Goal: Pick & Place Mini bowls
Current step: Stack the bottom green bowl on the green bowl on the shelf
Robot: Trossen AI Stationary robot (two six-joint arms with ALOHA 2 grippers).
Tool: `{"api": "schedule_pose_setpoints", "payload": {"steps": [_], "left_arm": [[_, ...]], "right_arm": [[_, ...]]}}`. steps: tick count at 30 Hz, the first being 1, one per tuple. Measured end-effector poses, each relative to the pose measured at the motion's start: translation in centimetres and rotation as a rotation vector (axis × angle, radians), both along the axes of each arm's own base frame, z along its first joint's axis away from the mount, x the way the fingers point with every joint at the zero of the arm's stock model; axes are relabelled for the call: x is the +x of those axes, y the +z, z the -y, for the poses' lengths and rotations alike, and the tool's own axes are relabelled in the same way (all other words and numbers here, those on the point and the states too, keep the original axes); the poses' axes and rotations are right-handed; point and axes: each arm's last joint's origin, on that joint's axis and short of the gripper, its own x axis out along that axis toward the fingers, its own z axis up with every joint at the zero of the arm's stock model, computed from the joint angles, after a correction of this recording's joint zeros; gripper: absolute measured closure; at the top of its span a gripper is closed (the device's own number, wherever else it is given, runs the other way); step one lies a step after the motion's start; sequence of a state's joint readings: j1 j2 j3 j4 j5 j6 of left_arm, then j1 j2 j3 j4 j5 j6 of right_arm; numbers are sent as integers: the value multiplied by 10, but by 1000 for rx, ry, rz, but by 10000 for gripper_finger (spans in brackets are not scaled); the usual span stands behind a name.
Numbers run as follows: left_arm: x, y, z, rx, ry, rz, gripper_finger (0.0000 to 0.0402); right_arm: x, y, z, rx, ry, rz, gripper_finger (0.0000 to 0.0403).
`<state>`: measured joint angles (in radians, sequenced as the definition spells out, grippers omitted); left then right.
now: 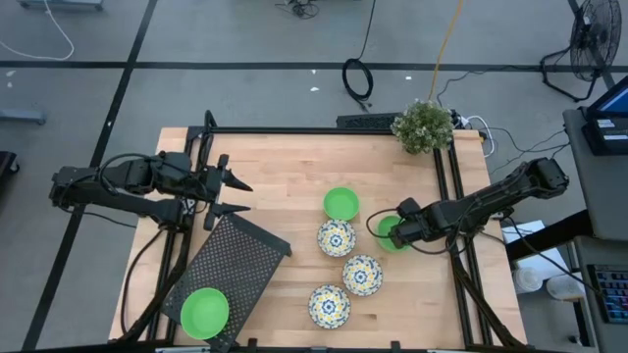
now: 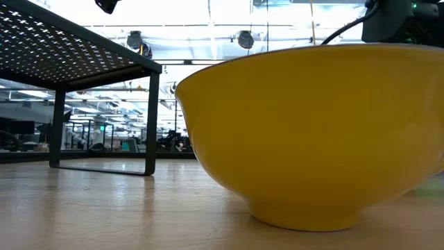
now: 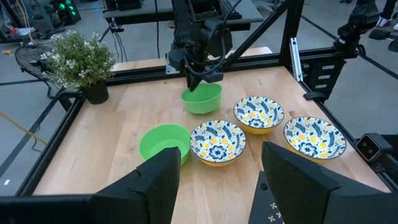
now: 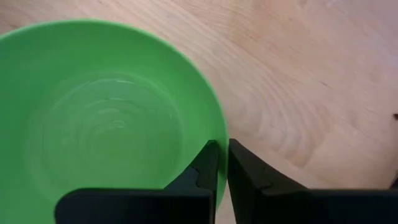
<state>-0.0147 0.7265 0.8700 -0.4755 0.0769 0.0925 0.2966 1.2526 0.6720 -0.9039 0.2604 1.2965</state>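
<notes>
Sitting upright with their mouths facing up, all six mini bowls are round and show no long axis. In the high view one green bowl (image 1: 204, 312) lies at the lower left of the frame on the black mesh tray (image 1: 235, 260). A second green bowl (image 1: 340, 203) sits near the centre, and a third green bowl (image 1: 390, 231) lies right of centre under the right arm. Three floral bowls (white with blue and yellow) run diagonally below centre: the first floral bowl (image 1: 336, 237), a second floral bowl (image 1: 362, 275) and a third floral bowl (image 1: 329, 305).

Pale wooden planks form the table (image 1: 285, 167), edged by a black frame. A small potted plant (image 1: 424, 126) stands at its upper right corner. Grey floor with dark lines surrounds it, and a fan (image 1: 597, 39) shows at the upper right.

At right of centre the right gripper (image 4: 222, 163) has its fingers pinched close together on the rim of the third green bowl, one finger inside and one outside. At the left of the frame the left gripper (image 1: 234, 196) hangs with its fingers spread wide, holding nothing.
</notes>
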Motion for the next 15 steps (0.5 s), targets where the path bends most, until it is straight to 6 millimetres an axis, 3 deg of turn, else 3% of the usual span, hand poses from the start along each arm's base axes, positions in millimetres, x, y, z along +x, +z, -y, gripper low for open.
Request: {"api": "schedule_pose_setpoints", "payload": {"steps": [15], "left_arm": [[0, 0, 0, 0, 0, 0, 172]], "right_arm": [[9, 15, 3, -166, 111, 234, 402]]}}
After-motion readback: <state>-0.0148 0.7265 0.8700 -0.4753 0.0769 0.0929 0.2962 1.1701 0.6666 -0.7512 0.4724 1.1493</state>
